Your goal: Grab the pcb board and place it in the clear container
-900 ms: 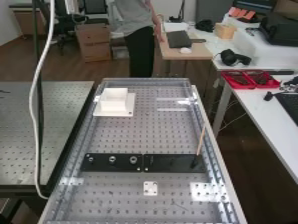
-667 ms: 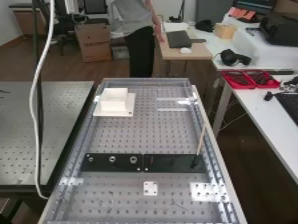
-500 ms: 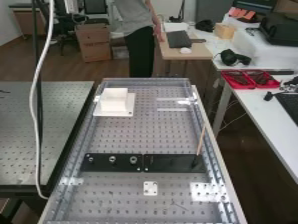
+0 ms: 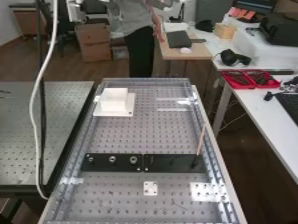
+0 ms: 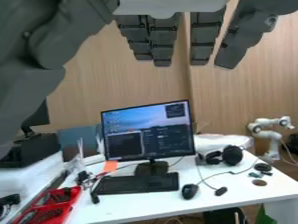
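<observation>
1. The hand (image 5: pixel 163 40) is empty: its dark grey fingers hang long and nearly straight, released, with space between some of them. That suits a hand waiting to take a flat thing.
2. The wrist camera looks across a white desk (image 5: pixel 279 186) with a monitor (image 5: pixel 149 134), a keyboard (image 5: pixel 136 183) and headphones (image 5: pixel 225 156). The palm is probably turned away from the work, so it should need to swing round and lower.
3. On the perforated bench (image 4: pixel 143 135) in the high view, a small pale plate with holes (image 4: pixel 150 188) lies flat near the close end. I judge it the likeliest pcb board, though I cannot be sure; set apart from its neighbours, it leaves fingertips room at its edges. Being thin, it could slide or slip the pinch.
4. To the view's right of it is a bright patch (image 4: pixel 207 192), perhaps the clear container, perhaps glare; I cannot tell.
5. Beyond, two black plates sit end to end, the left one (image 4: pixel 101 162) bearing round metal fittings, the right one (image 4: pixel 174 163) a slanting thin stick (image 4: pixel 201 141), presumably stood there to keep it upright.
6. Farther out, a white block (image 4: pixel 114 99) rests on its white base (image 4: pixel 128 111), likely for steadiness. The task looks unstarted.
</observation>
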Available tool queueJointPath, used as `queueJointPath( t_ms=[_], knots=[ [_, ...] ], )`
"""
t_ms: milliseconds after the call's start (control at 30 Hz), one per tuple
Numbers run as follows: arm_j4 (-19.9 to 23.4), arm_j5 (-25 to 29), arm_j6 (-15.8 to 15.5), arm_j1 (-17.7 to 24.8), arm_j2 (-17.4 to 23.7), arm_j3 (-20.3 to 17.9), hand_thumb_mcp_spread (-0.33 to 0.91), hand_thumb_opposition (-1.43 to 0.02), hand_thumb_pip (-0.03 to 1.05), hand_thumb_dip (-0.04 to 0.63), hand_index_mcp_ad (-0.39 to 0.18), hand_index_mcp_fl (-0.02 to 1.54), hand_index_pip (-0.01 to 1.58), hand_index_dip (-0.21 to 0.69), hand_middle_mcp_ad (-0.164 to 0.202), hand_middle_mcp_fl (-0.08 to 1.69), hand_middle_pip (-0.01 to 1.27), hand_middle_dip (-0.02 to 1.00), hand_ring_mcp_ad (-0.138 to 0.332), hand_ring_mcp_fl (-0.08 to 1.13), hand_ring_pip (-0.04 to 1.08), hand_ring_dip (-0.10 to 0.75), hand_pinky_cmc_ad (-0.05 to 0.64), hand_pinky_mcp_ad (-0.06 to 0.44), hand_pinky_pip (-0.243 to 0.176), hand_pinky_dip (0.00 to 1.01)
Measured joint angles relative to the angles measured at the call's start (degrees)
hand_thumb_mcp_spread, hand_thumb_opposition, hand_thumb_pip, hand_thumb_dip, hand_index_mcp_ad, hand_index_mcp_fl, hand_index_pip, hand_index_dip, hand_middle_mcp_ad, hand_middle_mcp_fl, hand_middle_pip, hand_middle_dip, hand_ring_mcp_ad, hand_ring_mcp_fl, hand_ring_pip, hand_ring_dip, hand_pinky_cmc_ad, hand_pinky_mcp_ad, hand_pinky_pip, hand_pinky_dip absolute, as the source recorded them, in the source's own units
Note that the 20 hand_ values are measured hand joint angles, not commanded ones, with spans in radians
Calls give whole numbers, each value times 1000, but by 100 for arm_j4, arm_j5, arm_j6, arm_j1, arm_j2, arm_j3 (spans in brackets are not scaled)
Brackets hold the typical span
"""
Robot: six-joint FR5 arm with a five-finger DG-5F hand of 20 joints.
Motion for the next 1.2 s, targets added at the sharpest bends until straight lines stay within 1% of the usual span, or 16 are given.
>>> queueJointPath(
  t_ms=[133, 167, 233, 400, 533, 567, 600, 700, 767, 833, 900, 1067, 1100, 1167, 1200],
  knots=[
    [84, 64, 73, 17, -20, -96, 73, -770, 209, 2, 75, 45, 86, 96, 87, 44, 154, 24, 202, 63, 101, -30, 278, 215, -105, 339],
    [113, 78, 92, 20, -27, -128, 75, -770, 209, 2, 77, 42, 86, 96, 87, 44, 154, 24, 201, 68, 99, -31, 293, 213, -113, 346],
    [166, 114, 115, 30, -36, -190, 75, -770, 211, 2, 79, 42, 86, 96, 89, 44, 152, 24, 201, 77, 99, -31, 295, 230, -124, 349],
    [458, 346, 228, 65, -86, -419, 75, -770, 222, 5, 80, 42, 86, 96, 91, 44, 155, 24, 202, 77, 99, -31, 293, 230, -124, 351],
    [581, 560, 367, 68, -144, -533, 75, -770, 223, 5, 80, 42, 87, 105, 91, 44, 155, 26, 202, 77, 99, -31, 297, 230, -124, 353],
    [610, 658, 419, 70, -169, -569, 75, -770, 227, 2, 79, 42, 87, 105, 91, 44, 152, 26, 204, 77, 99, -31, 293, 230, -124, 353],
    [624, 762, 458, 74, -198, -603, 75, -770, 229, 2, 87, 42, 86, 101, 93, 44, 152, 26, 216, 77, 99, -31, 297, 230, -124, 353],
    [649, 948, 518, 90, -246, -661, 75, -770, 237, 5, 89, 42, 86, 113, 93, 44, 152, 26, 220, 77, 99, -31, 297, 232, -124, 360],
    [686, 1090, 651, 105, -290, -723, 75, -770, 237, 5, 89, 42, 82, 110, 93, 44, 152, 24, 220, 77, 99, -31, 293, 232, -124, 360],
    [716, 1211, 801, 122, -329, -782, 75, -770, 239, 5, 89, 42, 87, 126, 93, 44, 155, 26, 220, 77, 99, -31, 297, 232, -124, 367],
    [769, 1461, 1018, 164, -401, -896, 75, -764, 248, 5, 89, 42, 86, 127, 93, 44, 152, 26, 218, 70, 99, -31, 297, 232, -124, 367],
    [946, 2038, 1327, 260, -513, -1162, 105, -763, 248, 5, 89, 42, 87, 143, 93, 44, 152, 28, 225, 70, 98, -31, 297, 229, -124, 365],
    [975, 2101, 1340, 268, -521, -1189, 105, -761, 248, 5, 89, 42, 86, 143, 93, 44, 152, 24, 227, 68, 98, -31, 297, 229, -124, 375],
    [1117, 2408, 1363, 304, -567, -1312, 105, -757, 248, 5, 89, 42, 82, 140, 89, 44, 154, 24, 227, 63, 96, -31, 297, 232, -124, 380],
    [1188, 2557, 1379, 315, -601, -1373, 105, -759, 248, 5, 87, 42, 87, 159, 89, 40, 152, 26, 229, 63, 96, -31, 293, 232, -124, 380]
  ],
)
